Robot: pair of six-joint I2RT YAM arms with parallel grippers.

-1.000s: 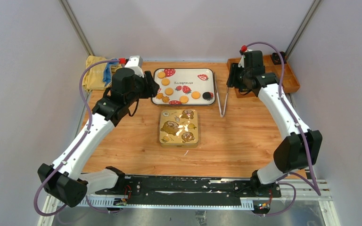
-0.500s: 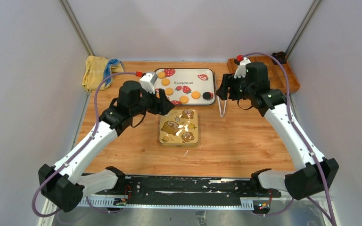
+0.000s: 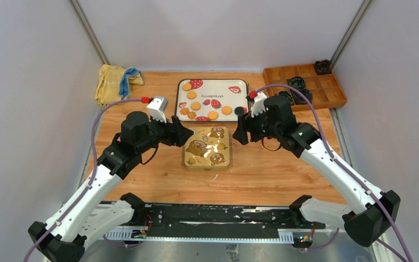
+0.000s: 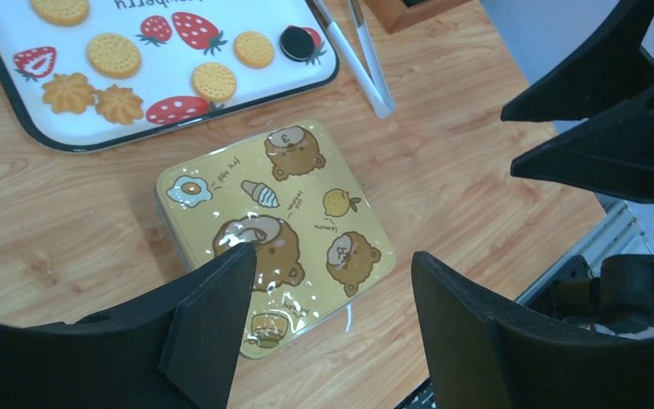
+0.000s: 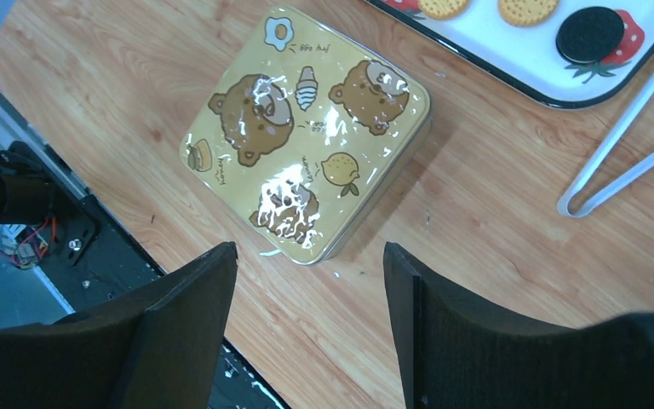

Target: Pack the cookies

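Both arms have swung in from the far tray toward the square yellow bear-printed tin, lid on, mid-table. Round cookies lie on the white strawberry-printed tray behind it. Left gripper and right gripper hover wide apart, empty, flanking the tin. Lifting the lid calls for level, opposed edge grips.
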